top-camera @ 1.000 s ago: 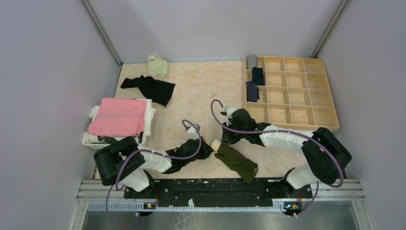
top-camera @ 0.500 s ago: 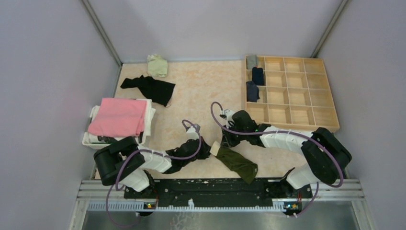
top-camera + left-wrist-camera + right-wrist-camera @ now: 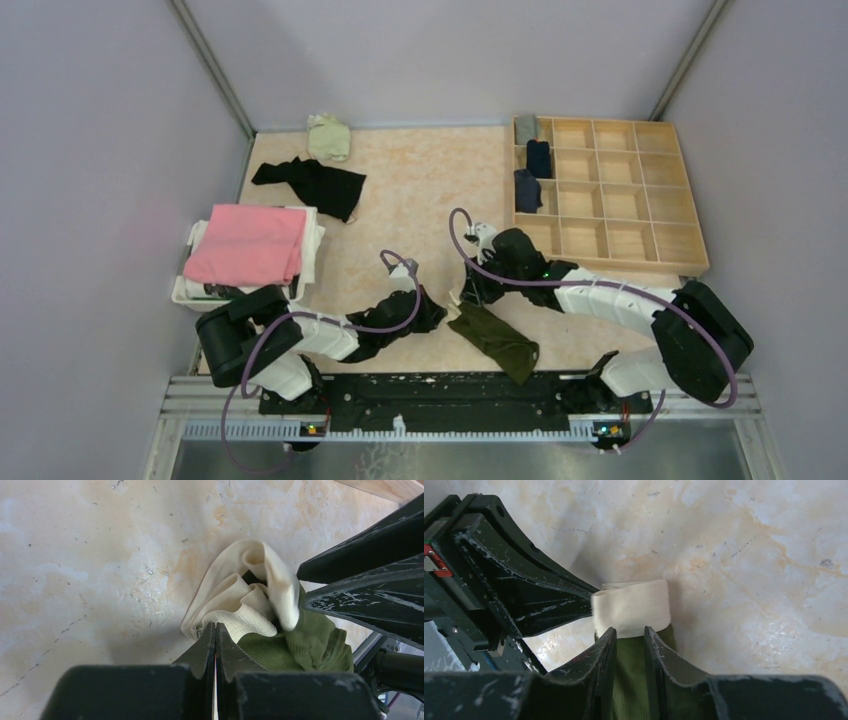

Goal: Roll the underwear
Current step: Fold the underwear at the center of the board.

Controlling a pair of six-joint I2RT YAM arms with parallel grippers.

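The olive green underwear (image 3: 497, 340) with a cream waistband lies on the table near the front edge, between both arms. In the left wrist view, my left gripper (image 3: 215, 625) is shut, its tips pressed against the bunched cream waistband (image 3: 235, 590), with olive cloth (image 3: 305, 642) to the right. In the top view, the left gripper (image 3: 437, 312) sits just left of the piece. My right gripper (image 3: 630, 629) has its jaws slightly apart, straddling the olive cloth (image 3: 630, 680) just behind the folded waistband (image 3: 631, 607). The top view shows the right gripper (image 3: 466, 298) just right of the waistband end.
A wooden compartment tray (image 3: 632, 240) stands at the back right, with rolled pieces (image 3: 527, 190) in its left column. A black garment (image 3: 315, 183) and a pale green one (image 3: 329, 137) lie at the back left. A folded pink cloth (image 3: 247, 243) tops a white basket (image 3: 185, 290).
The right gripper has risen a little near the waistband end, which still shows beside it in the top view, and its jaws have widened. The left arm has stayed put.
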